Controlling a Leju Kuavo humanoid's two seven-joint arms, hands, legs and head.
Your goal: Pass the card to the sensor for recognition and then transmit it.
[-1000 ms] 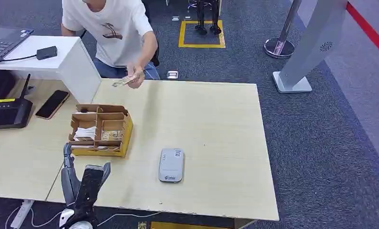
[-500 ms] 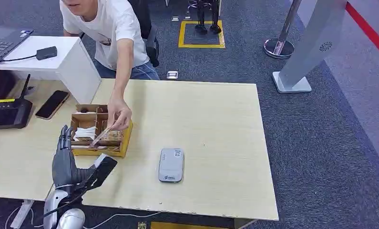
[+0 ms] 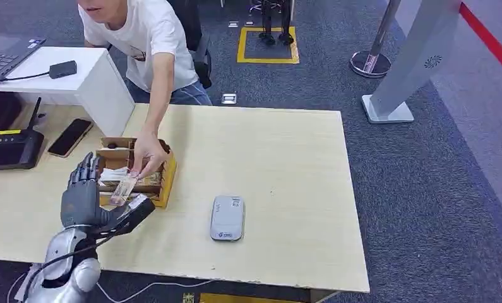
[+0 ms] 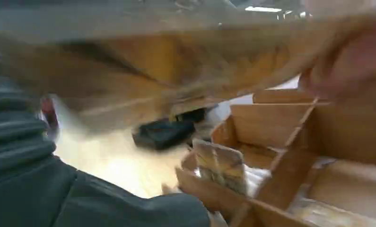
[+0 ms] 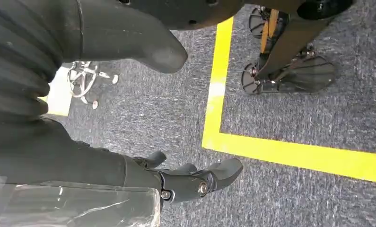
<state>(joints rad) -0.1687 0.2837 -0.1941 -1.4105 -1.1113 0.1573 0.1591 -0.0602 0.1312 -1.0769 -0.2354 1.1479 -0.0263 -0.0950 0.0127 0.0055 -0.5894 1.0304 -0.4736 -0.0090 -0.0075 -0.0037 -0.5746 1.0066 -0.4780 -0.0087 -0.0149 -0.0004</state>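
Observation:
My left hand is raised over the table's front left, fingers spread upward and thumb out to the side. A person's hand reaches across the cardboard compartment box and holds a small card down between my fingers and thumb; I do not grip it. In the left wrist view the card is a blurred brown band close to my thumb. The grey sensor lies flat further right. My right hand hangs over the carpet, holding nothing.
The box holds several cards in its compartments. A phone, a black router and a white block stand at the table's left. The person sits behind the far edge. Bare tabletop lies right of the sensor.
The person brought the card from the table's far edge down over the box to my left hand. My left hand moved forward from the front edge with its fingers already spread.

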